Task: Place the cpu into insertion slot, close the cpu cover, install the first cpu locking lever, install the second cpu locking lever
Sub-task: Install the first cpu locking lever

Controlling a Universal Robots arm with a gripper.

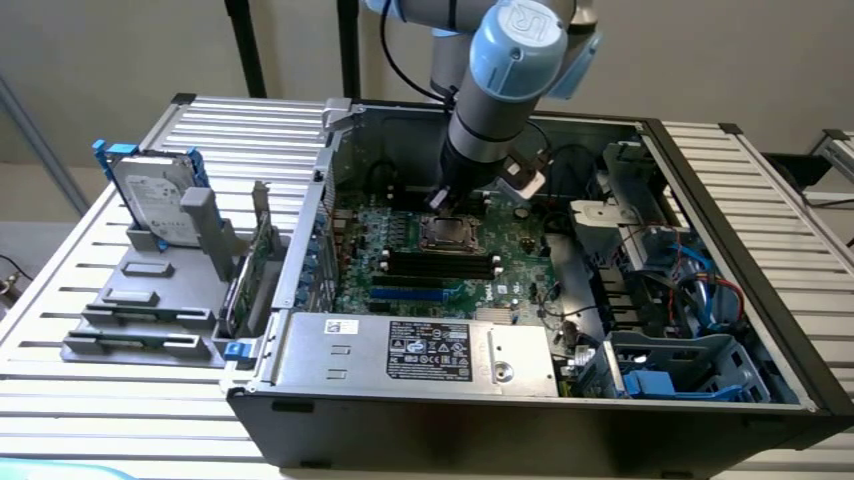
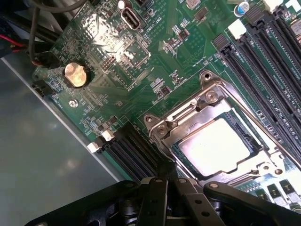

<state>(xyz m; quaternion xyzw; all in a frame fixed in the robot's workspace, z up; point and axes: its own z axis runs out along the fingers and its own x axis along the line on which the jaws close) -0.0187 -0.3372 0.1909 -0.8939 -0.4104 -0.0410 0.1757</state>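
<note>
Cpu (image 2: 218, 146): seated flat in the slot, its pale grey top showing through the cover's square opening.
Slot (image 1: 447, 232): near the middle of the green board (image 2: 141, 61), inside the open case (image 1: 534, 435) on the slatted bench (image 1: 80, 400). In the exterior view, with the slot as dial centre, the black memory slots (image 1: 441, 265) lie at 6 o'clock and the hard drive (image 1: 150, 195) is well away at 9.
Cover (image 2: 270, 162): down over the cpu, framing it on every side we can see.
Levers: we cannot tell whether either is hooked down.
Pincer (image 2: 171, 186): closed tight, fingers together, gripping nothing. Its tips hang just beside a corner of the cover. In the exterior view it sits just at 12 o'clock of the slot.
Stage, as we judge it: chip in, cover closed, work now at the levers.
Risk, slip: closed tips pushing a springy lever could skid off and scrape the small parts on the board nearby.
Risk, missed hook: a lever pressed down without being swung under its catch would spring back, and the cover would lift.
Risk, pressure: a push landing on the cover or chip instead of a lever would load the socket unevenly.
Risk, snag: the arm reaches deep into the case near the cables (image 1: 707, 290), and a wide swing could catch one.
</note>
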